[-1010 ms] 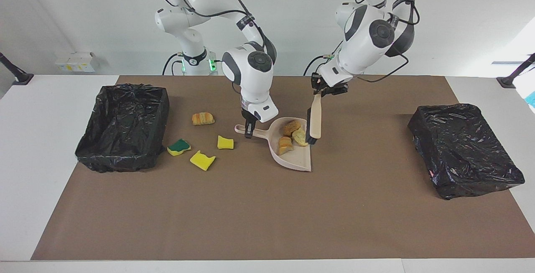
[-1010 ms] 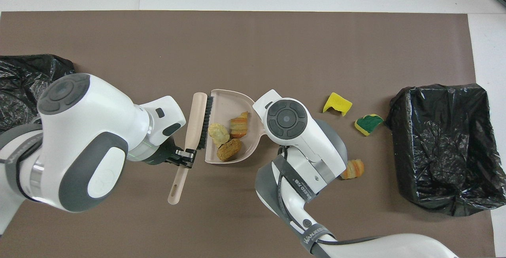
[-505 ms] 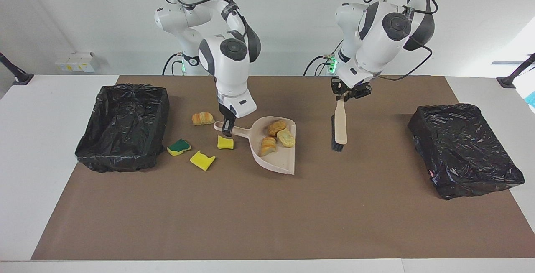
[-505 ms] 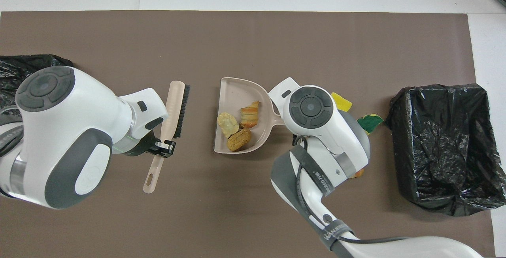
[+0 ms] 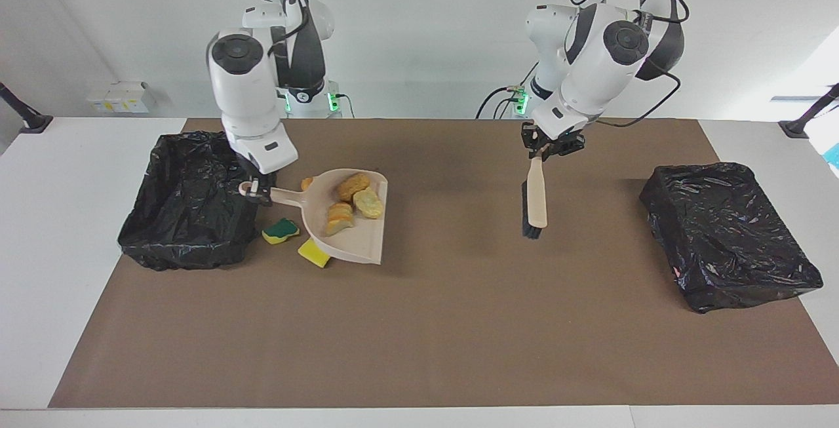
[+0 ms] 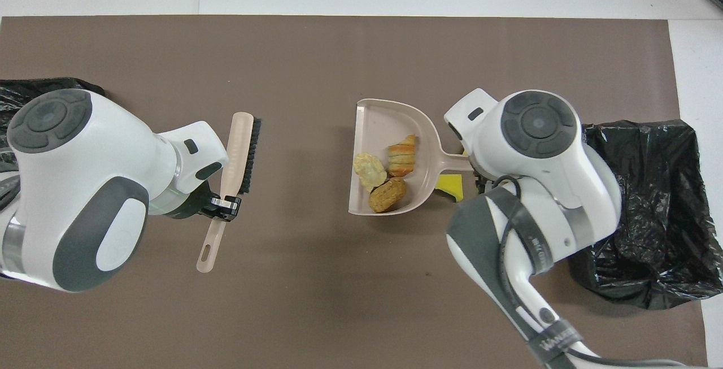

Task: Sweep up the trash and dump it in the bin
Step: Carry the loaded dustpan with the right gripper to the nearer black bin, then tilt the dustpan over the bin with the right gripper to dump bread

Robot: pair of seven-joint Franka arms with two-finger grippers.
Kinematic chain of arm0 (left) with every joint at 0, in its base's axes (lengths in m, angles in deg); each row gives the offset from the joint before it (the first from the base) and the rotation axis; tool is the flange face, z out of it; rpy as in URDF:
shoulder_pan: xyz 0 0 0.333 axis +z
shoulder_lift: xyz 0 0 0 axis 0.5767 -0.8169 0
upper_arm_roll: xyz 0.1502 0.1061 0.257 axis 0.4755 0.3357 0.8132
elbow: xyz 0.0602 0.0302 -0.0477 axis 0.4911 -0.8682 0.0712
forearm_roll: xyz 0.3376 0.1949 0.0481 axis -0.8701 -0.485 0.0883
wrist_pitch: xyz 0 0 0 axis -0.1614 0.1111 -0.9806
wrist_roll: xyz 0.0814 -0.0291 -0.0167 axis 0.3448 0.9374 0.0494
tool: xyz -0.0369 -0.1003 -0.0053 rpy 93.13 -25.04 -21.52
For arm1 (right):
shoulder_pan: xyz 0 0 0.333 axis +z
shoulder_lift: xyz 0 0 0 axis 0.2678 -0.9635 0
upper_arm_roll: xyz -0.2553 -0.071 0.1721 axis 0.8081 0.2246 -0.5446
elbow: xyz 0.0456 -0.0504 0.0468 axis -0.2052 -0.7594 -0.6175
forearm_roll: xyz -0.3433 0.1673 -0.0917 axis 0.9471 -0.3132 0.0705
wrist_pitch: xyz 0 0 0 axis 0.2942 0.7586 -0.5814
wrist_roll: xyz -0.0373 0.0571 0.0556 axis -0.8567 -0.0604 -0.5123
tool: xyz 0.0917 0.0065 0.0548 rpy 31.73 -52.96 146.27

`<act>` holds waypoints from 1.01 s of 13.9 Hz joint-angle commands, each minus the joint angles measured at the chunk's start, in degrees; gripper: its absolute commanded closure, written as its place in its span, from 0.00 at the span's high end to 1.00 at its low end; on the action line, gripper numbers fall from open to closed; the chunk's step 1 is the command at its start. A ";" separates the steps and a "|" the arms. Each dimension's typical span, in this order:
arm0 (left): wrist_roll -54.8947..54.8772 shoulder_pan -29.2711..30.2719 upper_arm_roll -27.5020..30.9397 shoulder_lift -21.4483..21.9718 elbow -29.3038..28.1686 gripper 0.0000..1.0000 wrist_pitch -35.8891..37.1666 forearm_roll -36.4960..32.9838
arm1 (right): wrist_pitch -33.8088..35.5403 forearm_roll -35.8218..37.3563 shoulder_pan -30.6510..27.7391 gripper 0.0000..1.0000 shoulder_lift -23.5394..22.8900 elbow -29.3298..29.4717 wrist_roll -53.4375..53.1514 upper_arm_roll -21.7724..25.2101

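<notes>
Robot lab — 2 Franka arms [image 5: 249, 80], bare walls.

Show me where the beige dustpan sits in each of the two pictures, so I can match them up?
Facing view: the dustpan is left of centre, three bread pieces in it, its handle in the right pincer beside a black-lined bin.
Overhead view: the dustpan is right of centre, handle pointing right toward that bin.
Shared landmark: the hand brush, at the opposite side in each picture.
</notes>
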 commanded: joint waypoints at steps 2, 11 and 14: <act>0.06 0.26 -0.35 -0.44 1.08 0.00 0.17 -1.06 | 1.45 -1.53 -11.15 0.00 0.95 1.72 15.13 -0.55; 22.55 -12.12 -1.32 1.84 -4.53 0.00 -0.53 -0.36 | -1.35 16.54 -26.39 0.00 1.73 2.61 31.79 0.24; 29.47 -17.57 -1.32 0.27 -7.69 0.00 -5.96 -0.27 | -3.11 28.04 -25.61 0.00 4.18 -1.68 22.25 -0.02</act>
